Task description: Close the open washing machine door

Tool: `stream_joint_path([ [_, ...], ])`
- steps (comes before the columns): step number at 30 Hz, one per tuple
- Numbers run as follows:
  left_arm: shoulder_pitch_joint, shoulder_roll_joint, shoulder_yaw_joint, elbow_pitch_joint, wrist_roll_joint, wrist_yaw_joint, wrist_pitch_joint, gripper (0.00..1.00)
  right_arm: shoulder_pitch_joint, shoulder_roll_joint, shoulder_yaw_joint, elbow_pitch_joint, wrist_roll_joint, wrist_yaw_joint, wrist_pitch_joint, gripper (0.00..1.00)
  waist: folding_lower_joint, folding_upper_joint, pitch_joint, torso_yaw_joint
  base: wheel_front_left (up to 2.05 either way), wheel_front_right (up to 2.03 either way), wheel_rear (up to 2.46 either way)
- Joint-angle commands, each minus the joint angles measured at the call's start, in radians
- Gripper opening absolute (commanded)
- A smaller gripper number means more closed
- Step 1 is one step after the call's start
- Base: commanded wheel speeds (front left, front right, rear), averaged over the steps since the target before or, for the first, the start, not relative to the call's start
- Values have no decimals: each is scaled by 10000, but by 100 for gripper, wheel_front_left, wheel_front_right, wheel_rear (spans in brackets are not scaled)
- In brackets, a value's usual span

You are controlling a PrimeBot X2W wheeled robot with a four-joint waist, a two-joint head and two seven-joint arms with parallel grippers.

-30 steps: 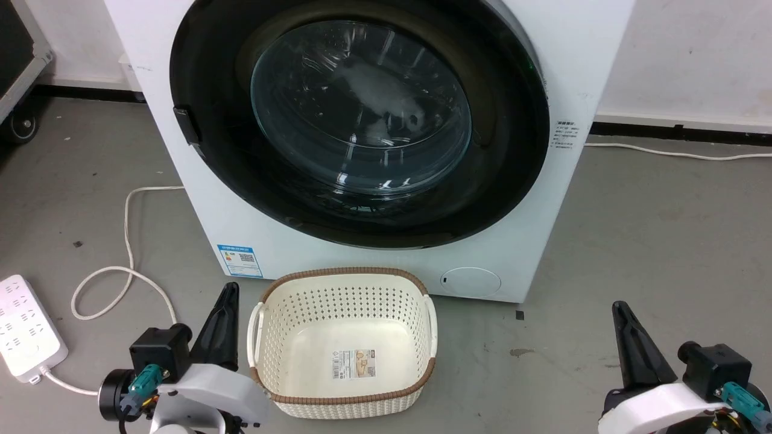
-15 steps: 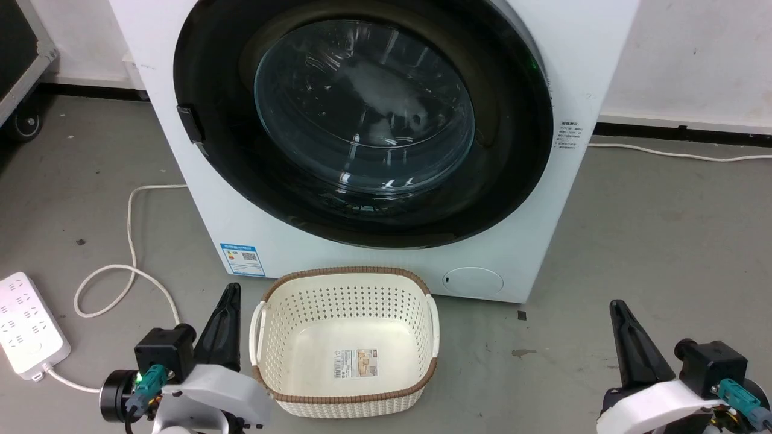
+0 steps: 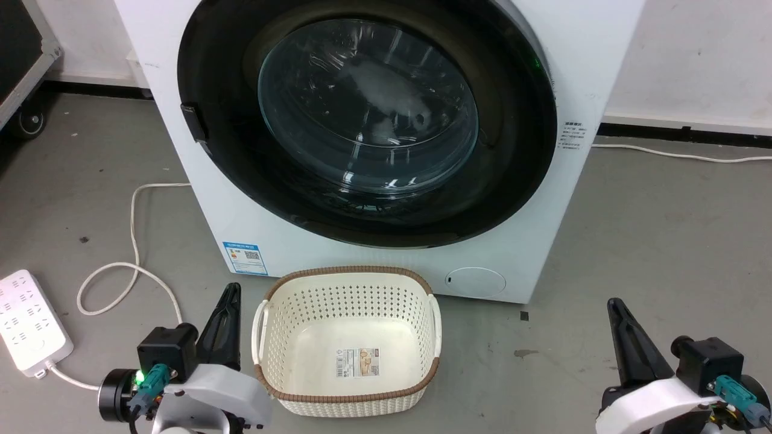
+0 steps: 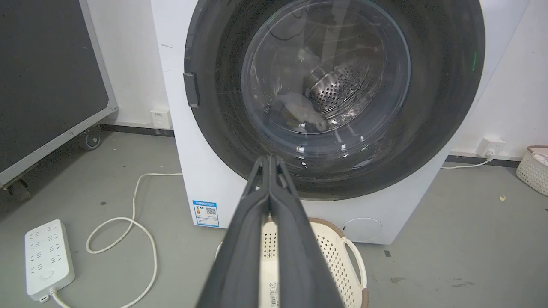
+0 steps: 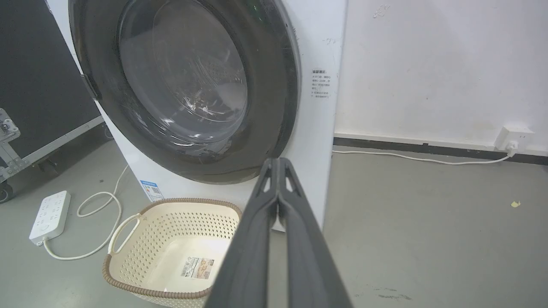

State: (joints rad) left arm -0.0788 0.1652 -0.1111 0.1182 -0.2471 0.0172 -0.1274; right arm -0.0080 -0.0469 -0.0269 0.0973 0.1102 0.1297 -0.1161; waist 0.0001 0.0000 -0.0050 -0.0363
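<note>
Head view, left to right. Power strip (image 3: 30, 322): white, on the grey floor (image 3: 663, 241), its cord (image 3: 133, 241) looping toward the washer. Left gripper (image 3: 230, 295): lower left, fingers pressed together, holding nothing, just beside the basket's left handle, apart from the washer. Basket (image 3: 350, 269): cream, perforated, brown-rimmed, holding nothing but a label on its bottom, on the floor directly before the washer. Washer (image 3: 543, 229): white, centre of frame, blue label (image 3: 244, 258) low on its left, round flap (image 3: 476, 281) low on its right. Door (image 3: 518, 150): black-rimmed, glass bowl at centre, lying flat against the washer's front over the opening; small black tab (image 3: 193, 123) on its left rim. Pale laundry (image 4: 299, 113) and steel drum (image 4: 342, 85) show through the glass in the left wrist view. Whether the door is latched cannot be told. Right gripper (image 3: 615, 310): lower right, fingers pressed together, holding nothing, well apart from washer and basket. Cable (image 3: 675, 154): white, along the skirting at far right.
</note>
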Motion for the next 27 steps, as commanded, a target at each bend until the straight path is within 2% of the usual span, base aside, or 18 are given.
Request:
stream_joint_path([
  [1,167,-75,61,-74,111,-18,53,0,30,-12,22,-88,-101,4,27,0,0,0,1,7,0,0,0],
  [27,370,-427,405,-437,884,-68,453,0,46,-19,103,-378,-429,6,398,0,-1,0,17,123,0,0,0],
])
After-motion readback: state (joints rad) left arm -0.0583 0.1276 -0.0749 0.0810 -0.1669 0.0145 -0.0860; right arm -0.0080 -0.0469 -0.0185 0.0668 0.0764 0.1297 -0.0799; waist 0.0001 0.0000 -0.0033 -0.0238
